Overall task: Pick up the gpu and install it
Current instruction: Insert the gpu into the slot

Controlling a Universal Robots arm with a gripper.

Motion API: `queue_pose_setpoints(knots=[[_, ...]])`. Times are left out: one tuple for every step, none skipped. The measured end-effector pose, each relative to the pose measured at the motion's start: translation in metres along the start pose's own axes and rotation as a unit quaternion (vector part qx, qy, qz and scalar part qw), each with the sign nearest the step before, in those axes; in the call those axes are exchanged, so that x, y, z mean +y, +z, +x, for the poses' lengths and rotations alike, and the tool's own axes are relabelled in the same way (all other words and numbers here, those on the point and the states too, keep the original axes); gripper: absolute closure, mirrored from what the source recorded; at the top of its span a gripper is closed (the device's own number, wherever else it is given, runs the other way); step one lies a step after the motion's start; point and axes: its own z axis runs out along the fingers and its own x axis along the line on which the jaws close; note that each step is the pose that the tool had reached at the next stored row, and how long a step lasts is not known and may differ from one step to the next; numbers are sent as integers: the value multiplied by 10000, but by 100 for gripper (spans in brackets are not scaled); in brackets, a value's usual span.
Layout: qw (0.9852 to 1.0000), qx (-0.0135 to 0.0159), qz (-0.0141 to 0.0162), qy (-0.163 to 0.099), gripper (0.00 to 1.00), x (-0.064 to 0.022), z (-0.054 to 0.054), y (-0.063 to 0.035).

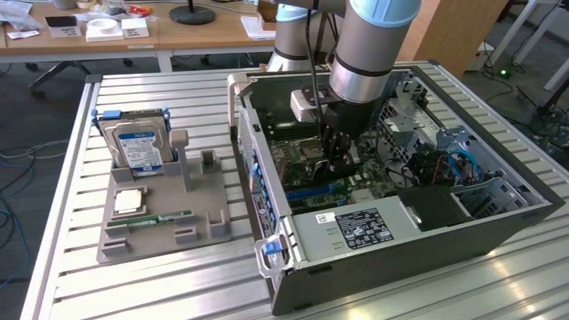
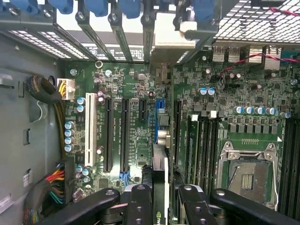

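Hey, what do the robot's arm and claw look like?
The arm is a thick silver-grey tube with a pale blue cap and a black ring. A black cable runs down beside it. The claw is black, its fingers studded with round bolts.

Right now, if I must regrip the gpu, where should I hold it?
By its upper long edge, from straight above. The gpu stands on edge over the motherboard, so only its two flat faces near that edge are free. The gripper pinches them there, which looks sound.
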Motion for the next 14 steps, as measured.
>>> queue_pose_setpoints(knots=[[10000, 0, 0, 0, 74, 6, 1, 0], [10000, 0, 0, 0, 74, 10, 3, 0], [10000, 0, 0, -1, 74, 12, 7, 0], [10000, 0, 0, -1, 74, 14, 11, -1], [10000, 0, 0, -1, 74, 17, 16, -1], [10000, 0, 0, 0, 74, 21, 17, -1], [10000, 0, 0, 1, 74, 26, 17, -1], [10000, 0, 0, 0, 74, 31, 17, -1], [10000, 0, 0, 0, 74, 36, 17, -1], [10000, 0, 1, 0, 74, 42, 17, -1], [10000, 0, 2, 0, 74, 47, 17, 0], [10000, 0, 2, 0, 74, 52, 17, 0], [10000, 0, 2, 0, 74, 57, 18, -1], [10000, 0, 2, 0, 74, 62, 18, 0]])
